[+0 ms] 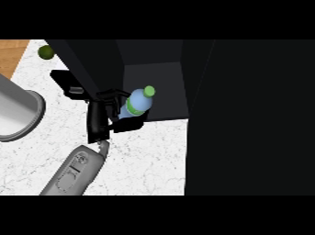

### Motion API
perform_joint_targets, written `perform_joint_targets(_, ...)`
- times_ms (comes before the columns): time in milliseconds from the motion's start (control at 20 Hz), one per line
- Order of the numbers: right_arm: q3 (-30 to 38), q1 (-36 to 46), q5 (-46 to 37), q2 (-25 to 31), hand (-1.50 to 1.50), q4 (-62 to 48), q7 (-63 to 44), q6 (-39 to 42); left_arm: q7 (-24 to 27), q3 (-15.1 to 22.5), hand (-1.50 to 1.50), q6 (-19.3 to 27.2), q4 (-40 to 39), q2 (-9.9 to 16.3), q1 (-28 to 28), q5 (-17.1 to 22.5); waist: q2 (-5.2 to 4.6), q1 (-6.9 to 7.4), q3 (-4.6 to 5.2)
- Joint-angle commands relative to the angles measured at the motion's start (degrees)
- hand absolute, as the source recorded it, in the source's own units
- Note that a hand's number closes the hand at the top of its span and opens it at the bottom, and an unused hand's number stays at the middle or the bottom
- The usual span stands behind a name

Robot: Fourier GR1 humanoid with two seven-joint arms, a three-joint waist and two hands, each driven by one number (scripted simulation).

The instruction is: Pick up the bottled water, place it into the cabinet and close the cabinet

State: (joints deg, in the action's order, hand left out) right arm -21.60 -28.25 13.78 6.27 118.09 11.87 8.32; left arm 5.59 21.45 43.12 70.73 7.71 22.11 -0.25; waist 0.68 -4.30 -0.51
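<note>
Bottle [137,103]: pale blue, green cap and band, tilted, clamped in left hand [105,112] at the open cabinet [156,73] mouth. Bare counter [146,156] near; door edge just right.

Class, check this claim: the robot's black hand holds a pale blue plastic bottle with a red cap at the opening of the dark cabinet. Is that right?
Not quite. The head view shows the pale blue plastic bottle with a green cap, not red. The black hand does hold it at the dark cabinet opening.

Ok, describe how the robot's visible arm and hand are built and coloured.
One forearm shows: a rounded light grey shell with darker outlined panels and small round fittings, narrowing to a thin wrist link. The hand is entirely black, with blocky fingers. The other arm is out of view.
</note>
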Motion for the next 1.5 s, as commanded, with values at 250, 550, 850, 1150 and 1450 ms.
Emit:
perform_joint_targets(250,-0.17,-0.28,0.13,0.47,-1.50,-0.16,0.78,0.82,-6.38,-3.61,-1.50,0.26,-14.98,2.55,15.85,-3.54,-2.18,-2.22,0.48)
perform_joint_targets(550,0.29,0.57,0.84,0.26,-1.50,-0.05,-0.03,0.56,-6.18,-2.79,-1.50,0.86,-14.78,3.54,13.96,-3.41,-2.51,-2.05,0.60)
perform_joint_targets(850,-1.06,-0.15,-0.67,-0.32,-1.50,-0.01,0.78,-0.05,-9.18,-3.09,-1.50,0.90,-18.78,3.37,18.03,-3.00,-2.26,-1.49,0.59)
perform_joint_targets(1150,0.13,0.98,0.02,-0.51,-1.50,0.77,0.10,-0.64,-4.08,-3.93,-1.50,-0.78,-16.27,2.84,18.16,0.93,-2.34,-0.68,0.74)
perform_joint_targets(1450,0.16,-0.28,-0.57,0.05,-1.50,-0.73,1.87,-0.02,3.38,-6.88,-1.50,-5.23,-11.15,0.54,17.08,8.52,-1.89,0.33,0.72)
